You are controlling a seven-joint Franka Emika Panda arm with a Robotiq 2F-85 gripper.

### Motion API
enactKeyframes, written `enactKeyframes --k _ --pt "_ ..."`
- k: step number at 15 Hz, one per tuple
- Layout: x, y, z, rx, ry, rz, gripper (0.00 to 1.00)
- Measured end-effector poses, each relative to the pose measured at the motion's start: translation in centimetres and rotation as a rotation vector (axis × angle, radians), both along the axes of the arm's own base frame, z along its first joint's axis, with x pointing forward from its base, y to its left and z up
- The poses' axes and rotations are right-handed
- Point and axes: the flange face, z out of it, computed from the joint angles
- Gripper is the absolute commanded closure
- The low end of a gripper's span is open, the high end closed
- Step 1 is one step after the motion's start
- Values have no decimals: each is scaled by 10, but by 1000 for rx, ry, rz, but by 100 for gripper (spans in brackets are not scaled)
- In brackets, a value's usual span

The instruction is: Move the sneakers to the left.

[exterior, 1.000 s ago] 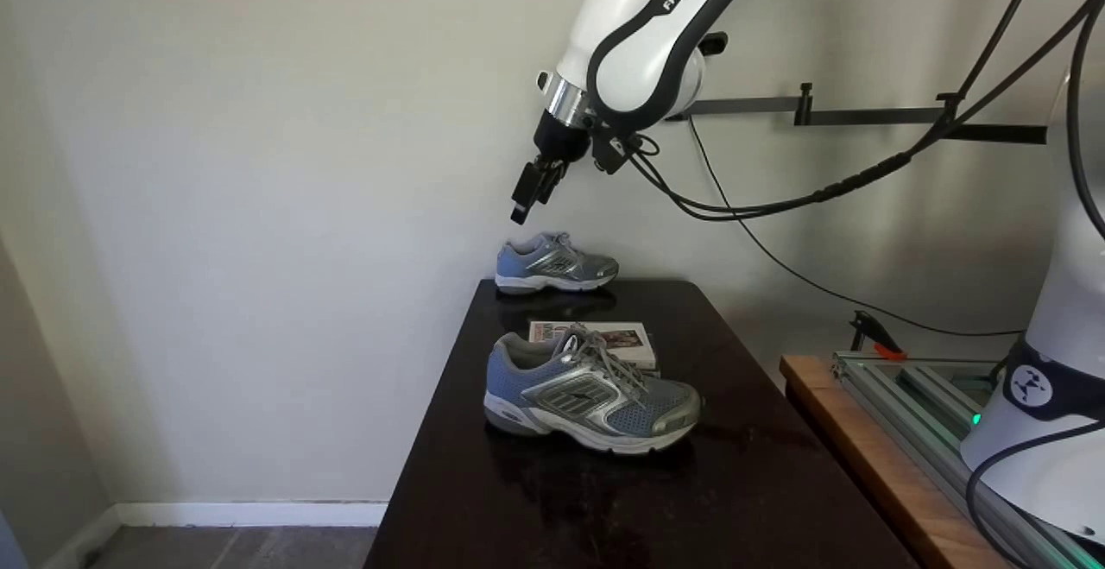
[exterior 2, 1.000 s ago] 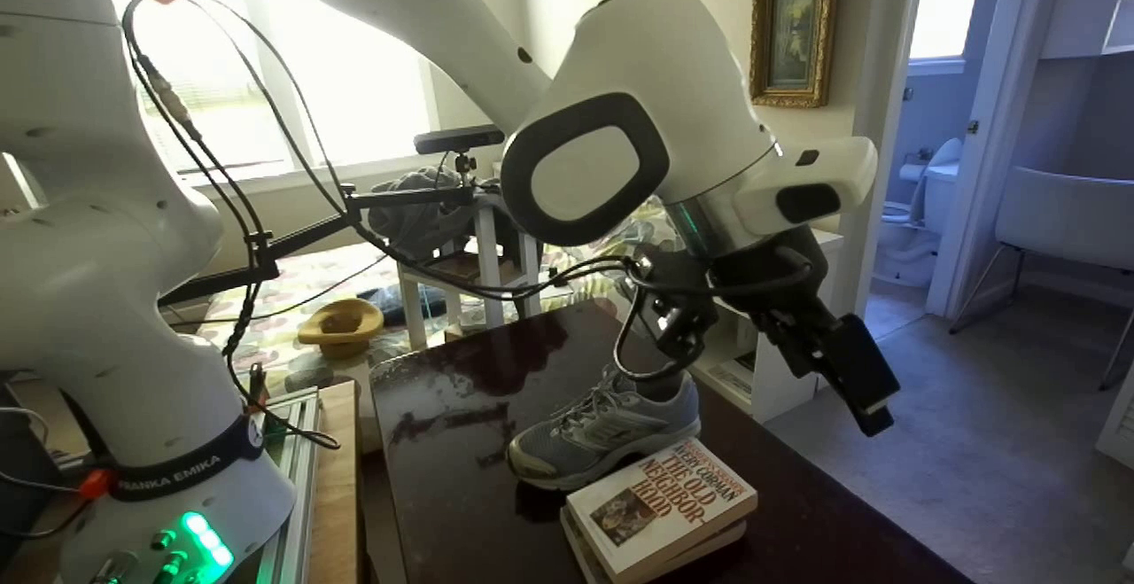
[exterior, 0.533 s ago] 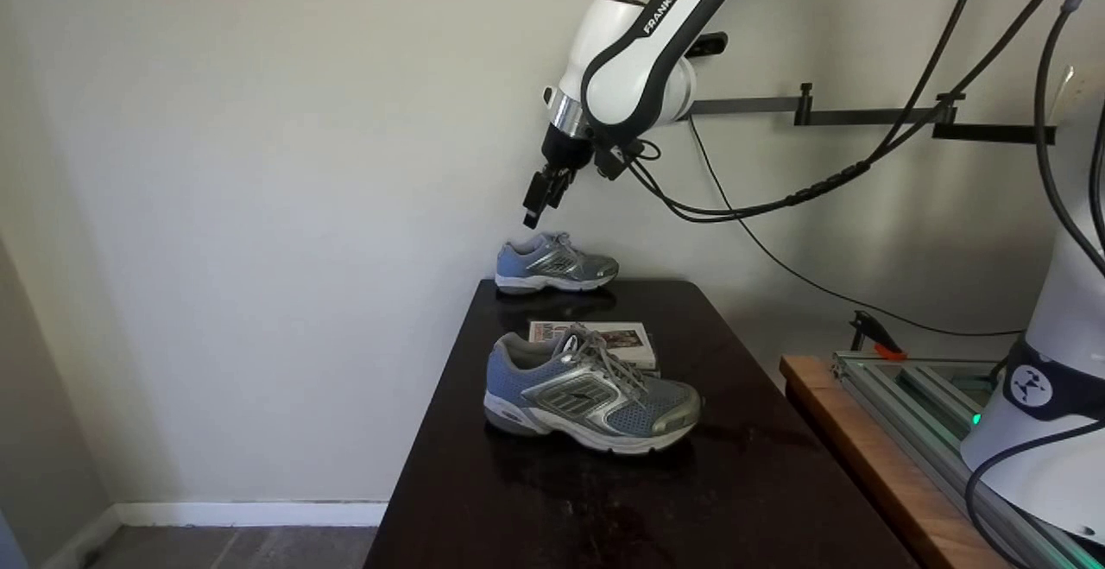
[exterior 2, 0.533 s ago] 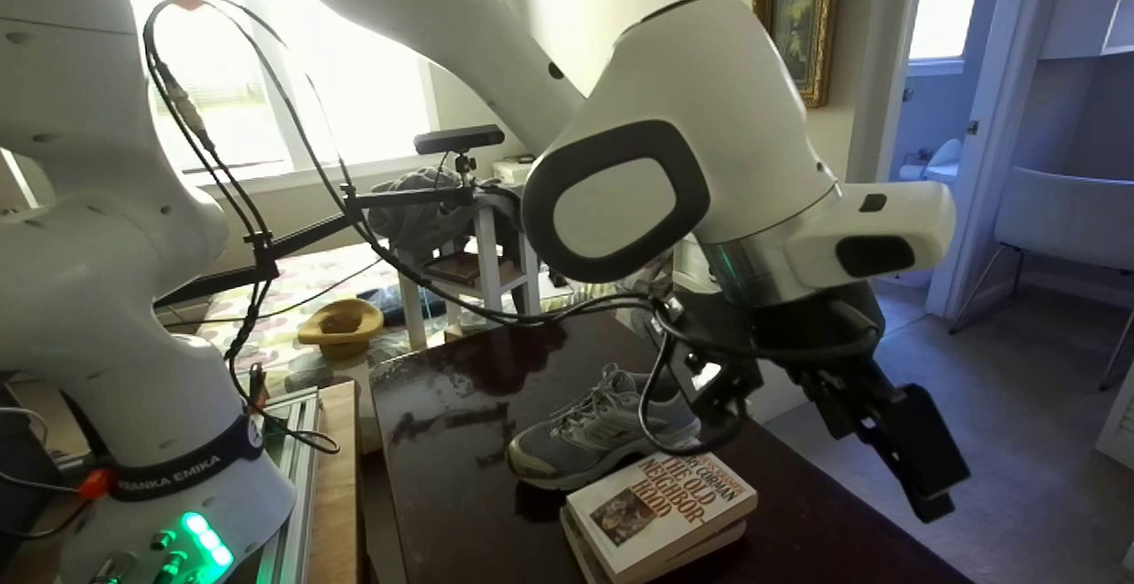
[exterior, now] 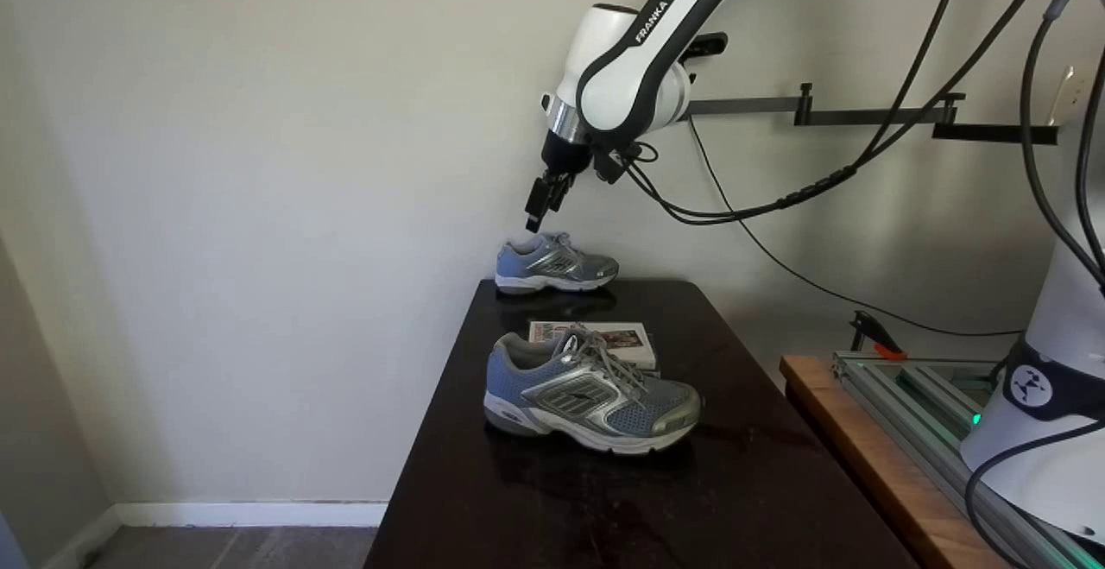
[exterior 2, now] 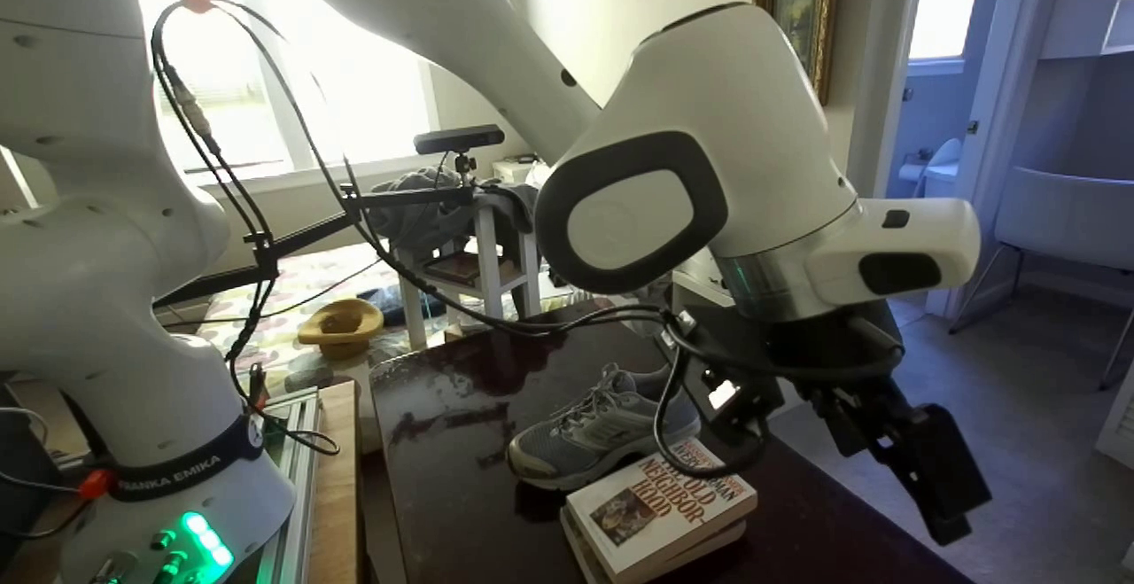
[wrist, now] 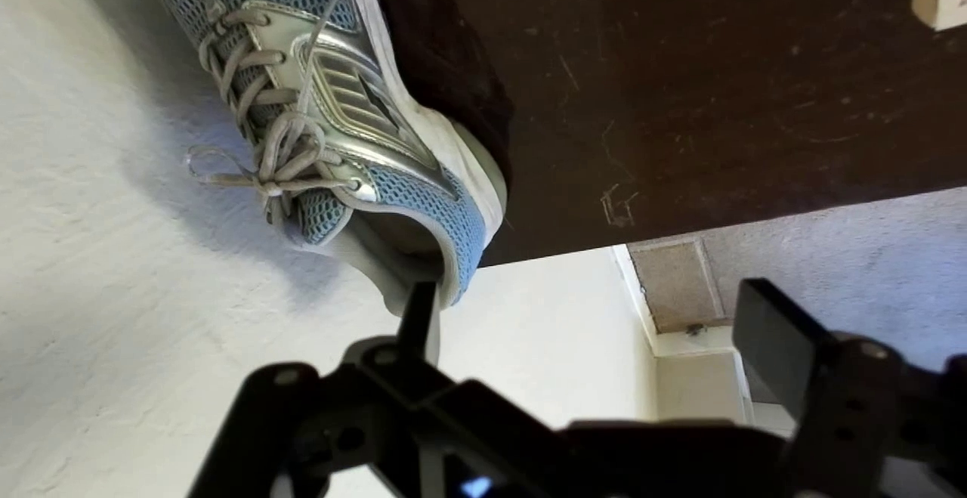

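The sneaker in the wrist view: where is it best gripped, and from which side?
Probably the heel collar, from above, one of the fingers inside the opening, the other outside: the sneaker stands upright, its opening faces up, and the collar is a free rim.

Stacked books (exterior 2: 651, 517): right there, lower than my gripper (wrist: 589, 298)!
Dark table (wrist: 665, 82): lower than me too.
Framed picture (exterior 2: 795, 3): higher than me, well apart.
White chair (exterior 2: 1063, 216): also well apart from me.

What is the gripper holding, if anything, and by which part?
Nothing is held. In the wrist view the gripper is open, its fingers wide apart with no object between them; one overlaps the heel of a sneaker; contact cannot be told.
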Motion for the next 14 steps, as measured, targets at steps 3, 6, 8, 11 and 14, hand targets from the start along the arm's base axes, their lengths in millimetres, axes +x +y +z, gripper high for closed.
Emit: enactKeyframes --k 3,6,8,11,14 --pt "3 1 -2 -4 6 58 0" --pt "6 -5 -5 3 3 121 0" --pt "9 -13 -9 1 3 156 0" --pt "11 -29 -19 -6 13 184 0" --pt "15 -44 -32 -10 25 179 0"
